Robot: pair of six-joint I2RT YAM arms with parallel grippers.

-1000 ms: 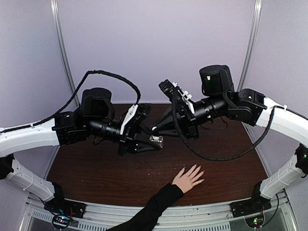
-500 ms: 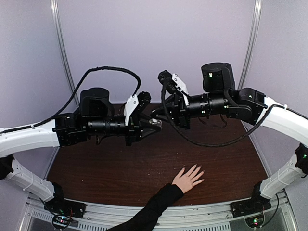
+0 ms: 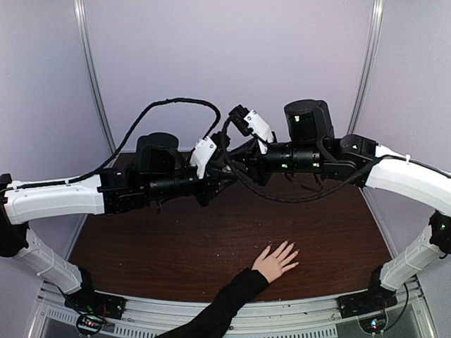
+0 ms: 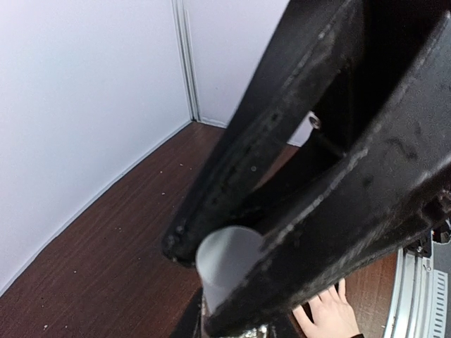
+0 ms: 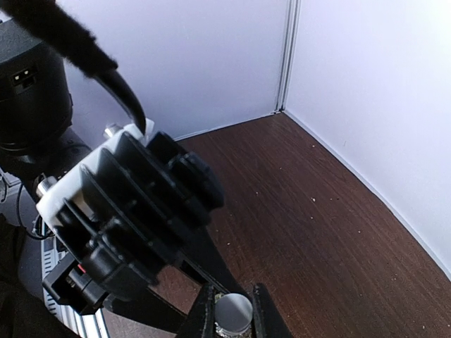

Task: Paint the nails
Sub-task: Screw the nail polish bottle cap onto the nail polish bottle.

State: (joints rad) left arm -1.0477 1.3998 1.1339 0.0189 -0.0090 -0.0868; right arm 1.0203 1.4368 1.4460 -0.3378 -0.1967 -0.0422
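Bottle (image 4: 227, 266) hangs mid-air over table (image 3: 155, 246) centre: left gripper (image 3: 223, 177) clamps it, right gripper (image 3: 234, 164) pinches its pale cap (image 5: 232, 313) (probably to unscrew). Hand (image 3: 275, 262) lies flat at 5 o'clock, fingers spread so nails (image 3: 290, 251) face up for painting.

Hand (image 3: 276, 261) on table (image 3: 141, 246), front; behind, above: bottle (image 4: 227, 257) between left claw (image 4: 211, 282), right claw (image 5: 232, 317).

Dark red-brown speckled table (image 3: 155, 253), pale lilac walls (image 3: 211, 63), black sleeve (image 3: 224, 308), light-skinned hand (image 3: 273, 263), frosted whitish cap (image 5: 232, 312).
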